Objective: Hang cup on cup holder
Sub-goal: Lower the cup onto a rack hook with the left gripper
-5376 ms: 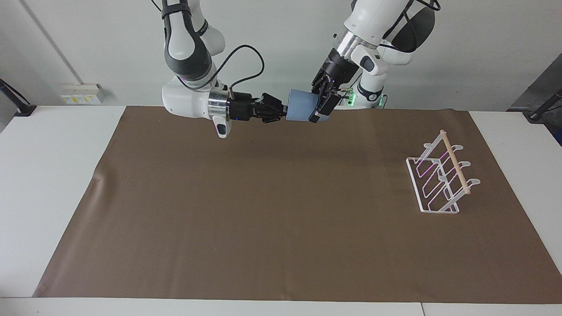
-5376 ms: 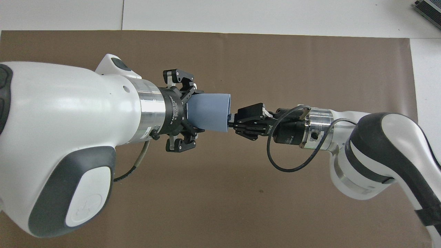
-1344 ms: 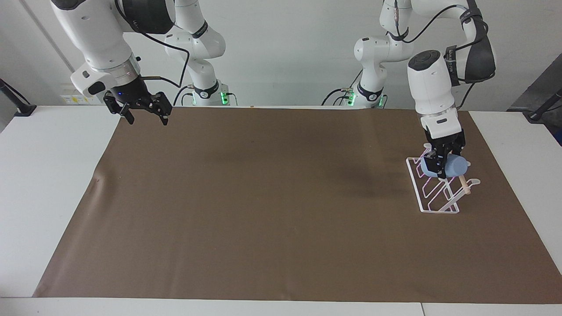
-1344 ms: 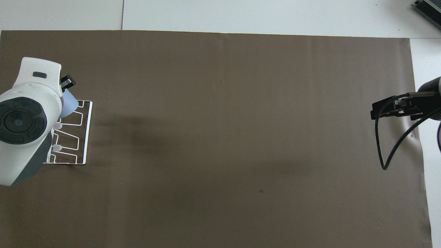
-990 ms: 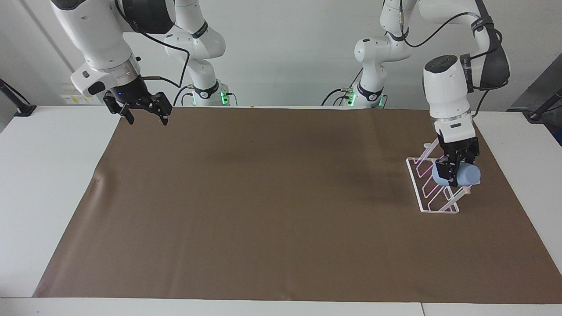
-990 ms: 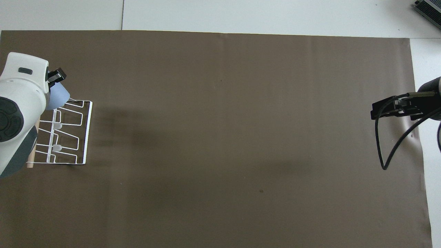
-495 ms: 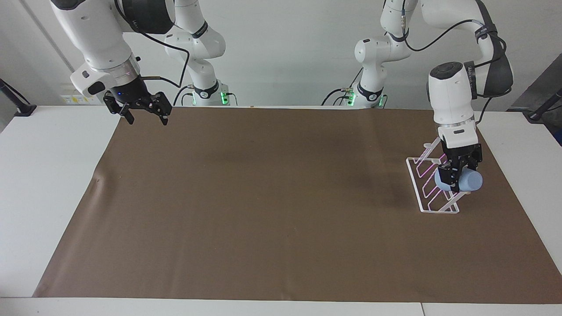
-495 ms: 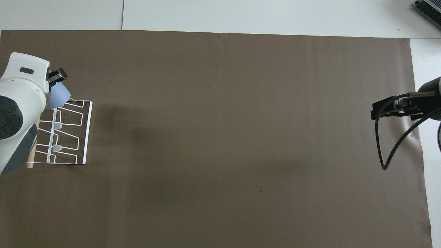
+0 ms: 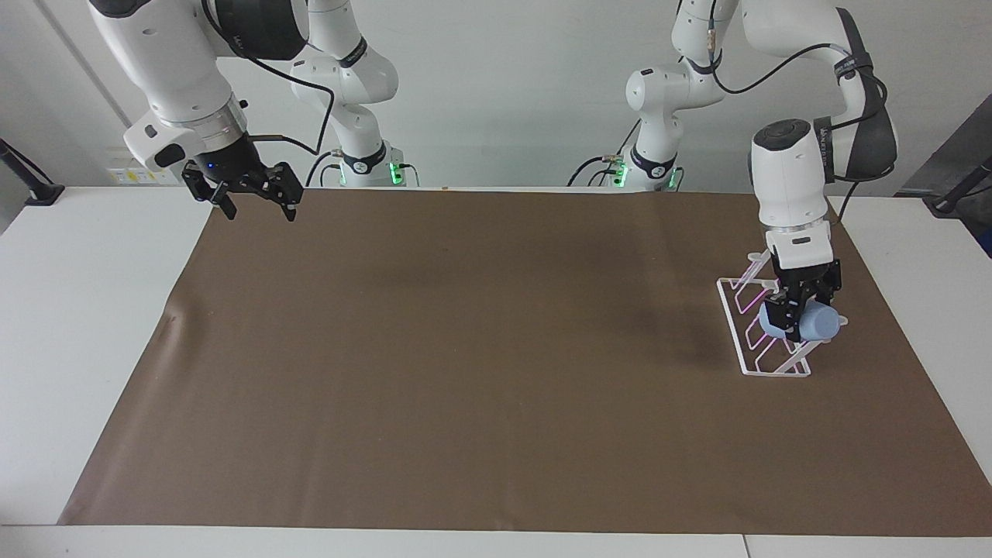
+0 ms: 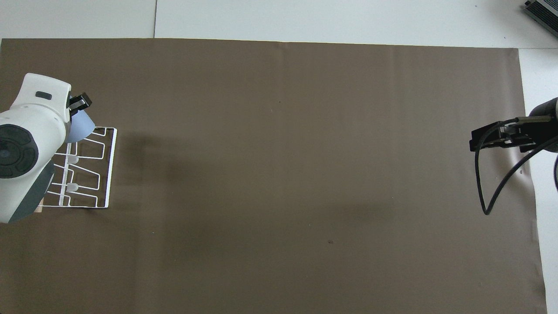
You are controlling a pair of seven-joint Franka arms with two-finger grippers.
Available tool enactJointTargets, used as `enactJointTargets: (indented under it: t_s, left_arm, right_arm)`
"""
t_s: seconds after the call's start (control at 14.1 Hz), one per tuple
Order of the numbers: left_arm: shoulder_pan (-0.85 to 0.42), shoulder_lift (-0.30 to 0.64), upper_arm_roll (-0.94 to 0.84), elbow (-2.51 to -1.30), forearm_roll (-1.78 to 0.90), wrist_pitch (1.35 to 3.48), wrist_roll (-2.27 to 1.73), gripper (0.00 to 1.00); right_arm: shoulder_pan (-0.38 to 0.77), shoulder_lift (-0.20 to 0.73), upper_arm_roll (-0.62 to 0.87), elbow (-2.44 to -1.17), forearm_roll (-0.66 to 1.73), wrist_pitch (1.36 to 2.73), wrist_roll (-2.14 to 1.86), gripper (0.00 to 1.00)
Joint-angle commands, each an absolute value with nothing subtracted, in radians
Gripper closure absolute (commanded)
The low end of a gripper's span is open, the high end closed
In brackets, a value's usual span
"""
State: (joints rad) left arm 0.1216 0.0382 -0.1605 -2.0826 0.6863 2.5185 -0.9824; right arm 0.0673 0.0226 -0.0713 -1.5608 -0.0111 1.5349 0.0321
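Note:
The light-blue cup [image 9: 811, 325] lies on its side in my left gripper [image 9: 792, 324], which is shut on it and points down from above. It hangs over the white wire cup holder [image 9: 745, 341], at the prong farthest from the robots, by the end of the wooden dowel. Whether the cup rests on a prong I cannot tell. In the overhead view the left arm covers most of the cup [image 10: 82, 129] and part of the cup holder [image 10: 110, 168]. My right gripper [image 9: 254, 203] waits open and empty above the mat's edge at the right arm's end.
A brown mat [image 9: 480, 364] covers most of the white table [image 9: 85, 310]. A black cable [image 10: 481, 183] loops down from the right arm. The cup holder stands near the mat's edge at the left arm's end.
Over the last second my left gripper has carried the cup lower and a little toward the rack's wire side. The right arm has stayed still.

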Motion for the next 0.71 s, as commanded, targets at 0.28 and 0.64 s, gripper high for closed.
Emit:
enactJointTargets:
  t_s: [0.28,0.64]
  left_arm:
    - [0.146,0.021,-0.163,-2.144,0.707,2.580,-0.983,1.00]
    - [0.146,0.021,-0.163,-2.143,0.706,2.574,-0.974,0.91]
  right_arm:
    - [0.057,0.020,-0.063,-1.559,-0.020,1.522,0.034,0.00]
    - [0.057,0.018,-0.063,-1.559,-0.020,1.522,0.034,0.00]
